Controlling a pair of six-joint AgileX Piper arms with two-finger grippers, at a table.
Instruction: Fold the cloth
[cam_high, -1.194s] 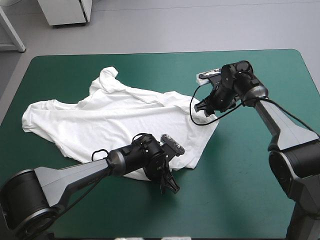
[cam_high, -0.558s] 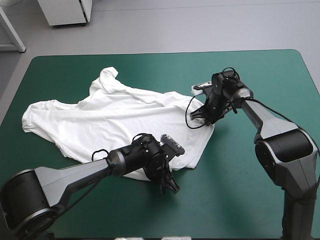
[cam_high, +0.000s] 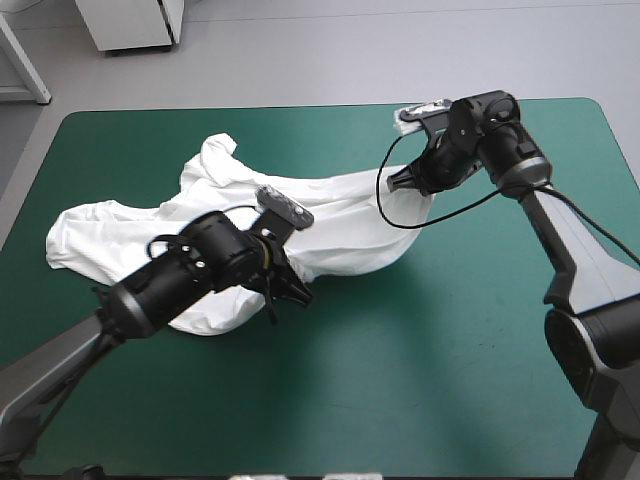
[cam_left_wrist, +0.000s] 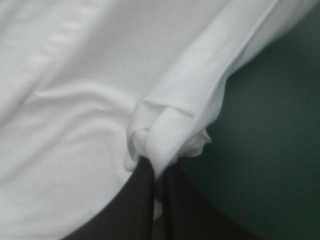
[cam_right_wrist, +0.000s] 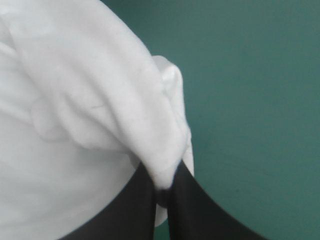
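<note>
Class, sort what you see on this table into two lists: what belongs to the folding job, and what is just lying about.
Belongs to the job:
T-shirt, white, bunched where it is gripped
left tool, shut on a fold of the T-shirt
right tool, shut on another fold of it

Just lying about:
nothing loose shows; the only other thing is the teal-green cover underneath

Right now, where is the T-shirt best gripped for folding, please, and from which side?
At the two free corners of the T-shirt on its edge facing the right side of the table, coming from that side. Each corner bunches thin enough to pinch: the left gripper and right gripper are each shut on one.
</note>
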